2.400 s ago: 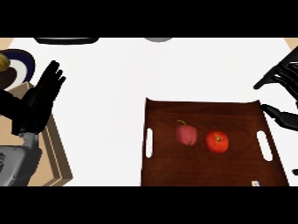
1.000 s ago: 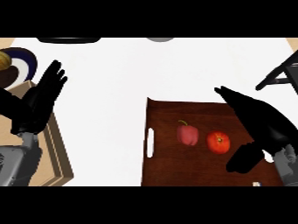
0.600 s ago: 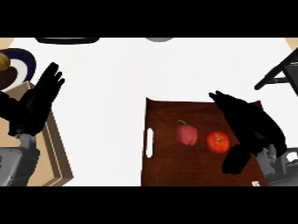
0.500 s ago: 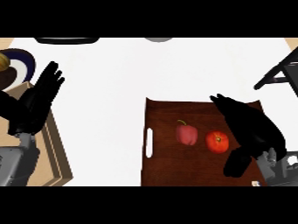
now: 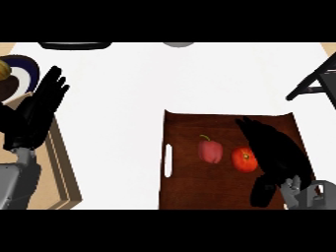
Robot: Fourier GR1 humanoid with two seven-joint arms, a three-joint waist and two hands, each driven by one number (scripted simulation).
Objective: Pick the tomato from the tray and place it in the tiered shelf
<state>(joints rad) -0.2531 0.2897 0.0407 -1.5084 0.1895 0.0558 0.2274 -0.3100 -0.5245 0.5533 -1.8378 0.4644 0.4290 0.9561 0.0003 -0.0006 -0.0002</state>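
Right hand (image 5: pixel 276 152) now nearer tomato (image 5: pixel 244 160).

Left robot hand (image 5: pixel 34 114): was matt black, with long slim fingers.
Right robot hand (image 5: pixel 276 152): was black too.
Forearms: were grey, blocky casings with dark markings, near edge.

One head view only: counter (image 5: pixel 127 88) is seen steeply from above, fairly close; forearms enter at lower edge, tray (image 5: pixel 185 197) bottom-right.
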